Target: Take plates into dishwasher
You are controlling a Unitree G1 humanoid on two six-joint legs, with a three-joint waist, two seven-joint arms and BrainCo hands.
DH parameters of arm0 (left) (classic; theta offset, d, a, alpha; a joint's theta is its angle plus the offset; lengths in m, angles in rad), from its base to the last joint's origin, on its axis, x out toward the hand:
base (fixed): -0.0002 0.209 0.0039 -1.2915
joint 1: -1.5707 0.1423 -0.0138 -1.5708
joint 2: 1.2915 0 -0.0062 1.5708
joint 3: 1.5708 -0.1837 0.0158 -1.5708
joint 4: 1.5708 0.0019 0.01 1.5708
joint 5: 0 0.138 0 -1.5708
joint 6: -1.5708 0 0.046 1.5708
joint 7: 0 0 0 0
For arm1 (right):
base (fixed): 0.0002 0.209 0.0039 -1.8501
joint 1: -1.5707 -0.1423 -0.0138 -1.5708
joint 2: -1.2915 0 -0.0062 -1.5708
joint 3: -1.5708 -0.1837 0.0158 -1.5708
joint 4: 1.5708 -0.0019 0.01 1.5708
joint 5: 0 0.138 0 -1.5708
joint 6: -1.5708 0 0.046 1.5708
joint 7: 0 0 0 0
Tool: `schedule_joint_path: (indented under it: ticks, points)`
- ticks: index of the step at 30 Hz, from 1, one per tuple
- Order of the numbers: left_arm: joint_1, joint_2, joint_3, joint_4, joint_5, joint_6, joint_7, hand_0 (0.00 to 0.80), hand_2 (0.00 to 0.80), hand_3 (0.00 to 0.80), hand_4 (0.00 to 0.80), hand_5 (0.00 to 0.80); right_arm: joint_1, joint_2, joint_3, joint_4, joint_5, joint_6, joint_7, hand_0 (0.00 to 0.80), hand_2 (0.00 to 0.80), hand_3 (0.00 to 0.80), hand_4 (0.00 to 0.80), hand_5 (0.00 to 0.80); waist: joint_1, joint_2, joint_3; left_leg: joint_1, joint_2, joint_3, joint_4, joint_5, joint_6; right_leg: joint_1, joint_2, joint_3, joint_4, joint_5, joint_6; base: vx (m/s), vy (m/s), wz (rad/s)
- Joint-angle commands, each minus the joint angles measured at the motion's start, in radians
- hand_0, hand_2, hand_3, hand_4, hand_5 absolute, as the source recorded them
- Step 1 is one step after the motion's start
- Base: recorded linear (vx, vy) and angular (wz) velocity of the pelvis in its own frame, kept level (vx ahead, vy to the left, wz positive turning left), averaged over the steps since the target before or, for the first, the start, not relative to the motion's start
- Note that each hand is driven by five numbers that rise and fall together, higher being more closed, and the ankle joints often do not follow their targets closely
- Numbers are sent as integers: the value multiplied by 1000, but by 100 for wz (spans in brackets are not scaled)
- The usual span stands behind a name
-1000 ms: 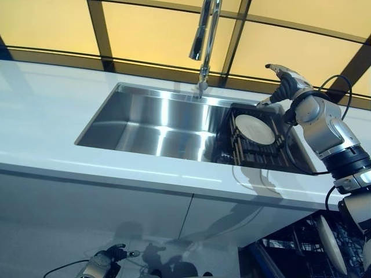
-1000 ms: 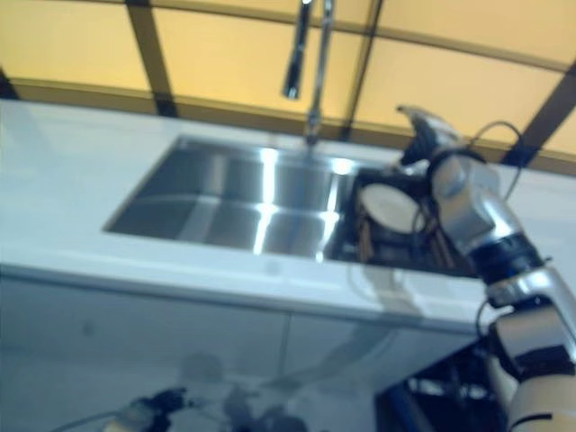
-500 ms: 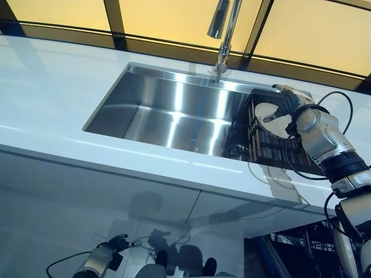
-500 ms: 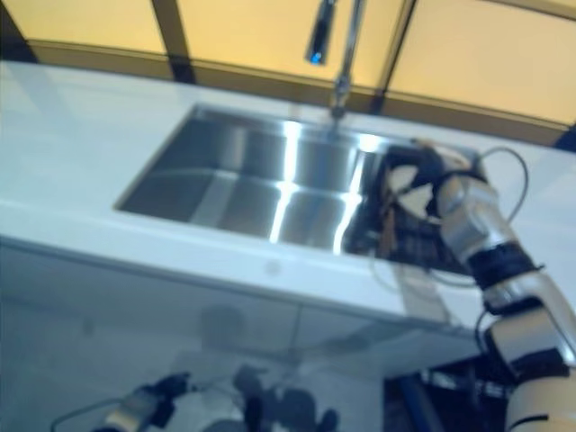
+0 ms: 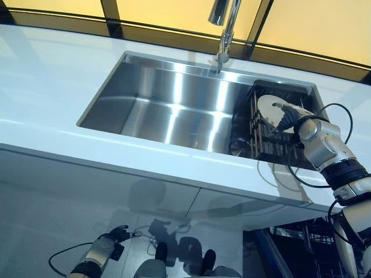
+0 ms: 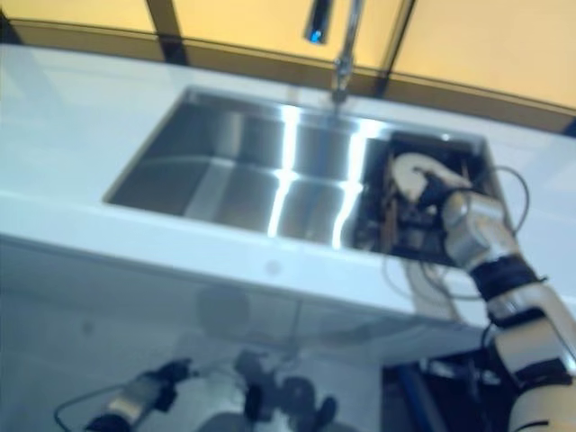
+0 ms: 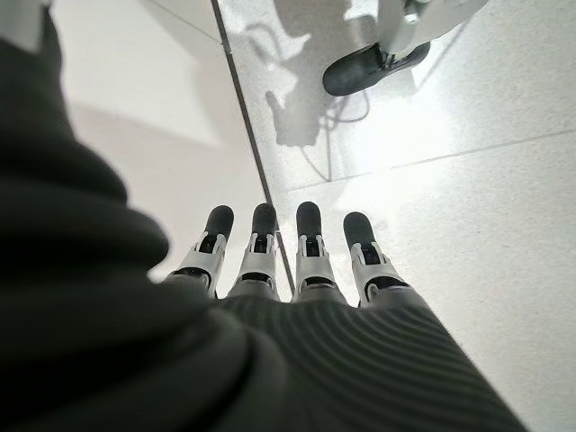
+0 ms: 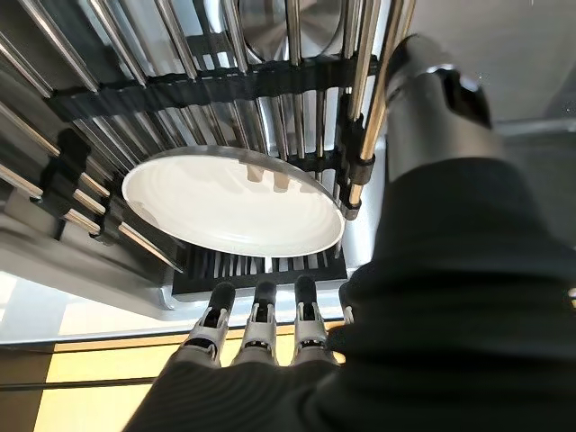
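Observation:
A white plate [image 5: 268, 108] stands tilted in a dark wire dish rack [image 5: 272, 149] at the right end of the steel sink [image 5: 168, 110]. My right hand [image 5: 288, 117] reaches into the rack right at the plate. In the right wrist view its fingers [image 8: 256, 324] are straight, their tips just short of the plate's [image 8: 234, 211] rim, and the thumb [image 8: 432, 99] stands apart beside the rack's bars [image 8: 135, 99]. The hand is open and holds nothing. My left hand [image 5: 110, 242] hangs low by the floor; its fingers [image 7: 306, 252] are straight and empty.
A tall faucet [image 5: 223, 23] stands behind the sink. White countertop [image 5: 46, 81] surrounds the sink. White cabinet fronts [image 5: 87, 191] run below it. A dark dishwasher rack [image 5: 301, 249] shows at the lower right, below the counter.
The camera has tipped down and shifted. My right hand has come down from above the rack's far rim to the plate in the rack. The left hand stays low.

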Motion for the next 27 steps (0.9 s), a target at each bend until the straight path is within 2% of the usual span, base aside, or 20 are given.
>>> schedule_joint_path:
  ticks: [1,9,17,27]
  points:
    - [-65,28,-50,25,-43,7,14,0,0,0,0,0,-56,-58,31,22,-69,10,-34,0,0,0,0,0,3,41,-4,5,21,107,9,-51,-27,8,65,32,32,-92,5,0,0,0]
    - [-103,27,-68,44,-58,7,14,0,0,0,0,0,-87,-34,53,71,-82,7,-132,0,0,0,0,0,2,42,16,-9,24,113,19,-54,-23,-11,63,36,47,-95,3,4,-16,2]
    - [-138,28,-79,48,-63,9,12,0,0,0,0,0,-128,-18,80,116,-81,49,-187,0,0,0,0,0,8,43,40,-35,27,111,36,-54,-22,-34,62,36,64,-97,0,-9,-22,2]
    - [-178,14,-102,59,-73,18,17,0,0,0,0,0,-165,48,100,161,-79,121,-258,0,0,0,0,0,15,50,58,-56,29,104,49,-54,-22,-55,57,28,86,-106,-6,6,-3,3]
